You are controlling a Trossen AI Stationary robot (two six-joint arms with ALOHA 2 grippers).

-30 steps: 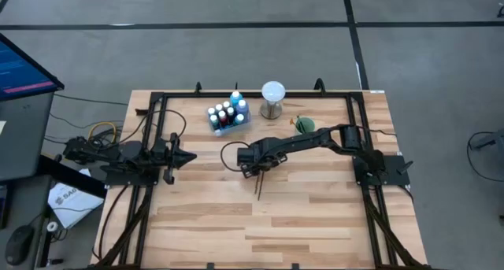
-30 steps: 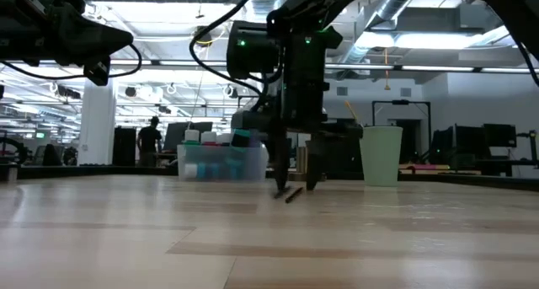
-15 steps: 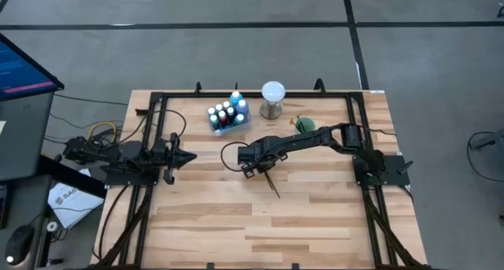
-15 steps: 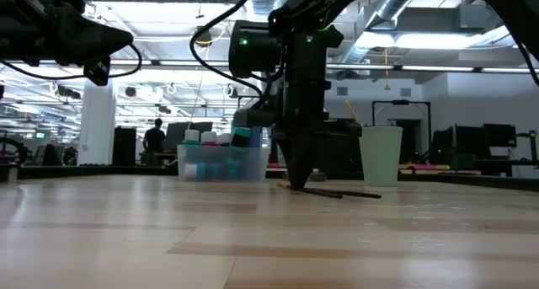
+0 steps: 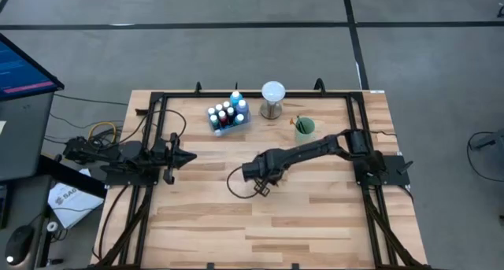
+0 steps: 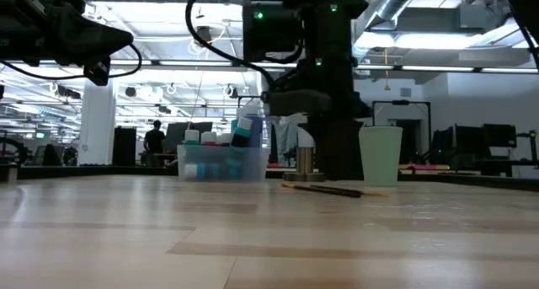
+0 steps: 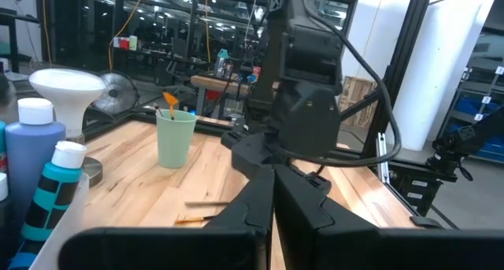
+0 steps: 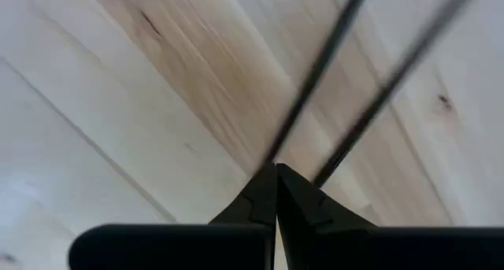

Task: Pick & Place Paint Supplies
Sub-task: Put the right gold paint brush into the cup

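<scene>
From above, the right hand [image 5: 264,188] hung over the middle of the wooden worktop [image 5: 315,223], fingers together. The left hand [image 5: 189,157] waited at the left edge, also pinched together. White-capped paint bottles [image 5: 227,115] stood in a clear bin near the far edge.

At table height, two thin dark brushes [image 6: 324,188] lay flat on the boards beside a pale green cup [image 6: 381,155].

The right wrist camera showed the brushes [image 8: 315,73] as two slim dark lines beyond the closed fingertips.

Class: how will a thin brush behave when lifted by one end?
The brush looks thin and straight, so it is probably stiff and light. Its slim handle may roll if pushed. Pinched at one end by the right gripper, it could pivot or slip.
</scene>
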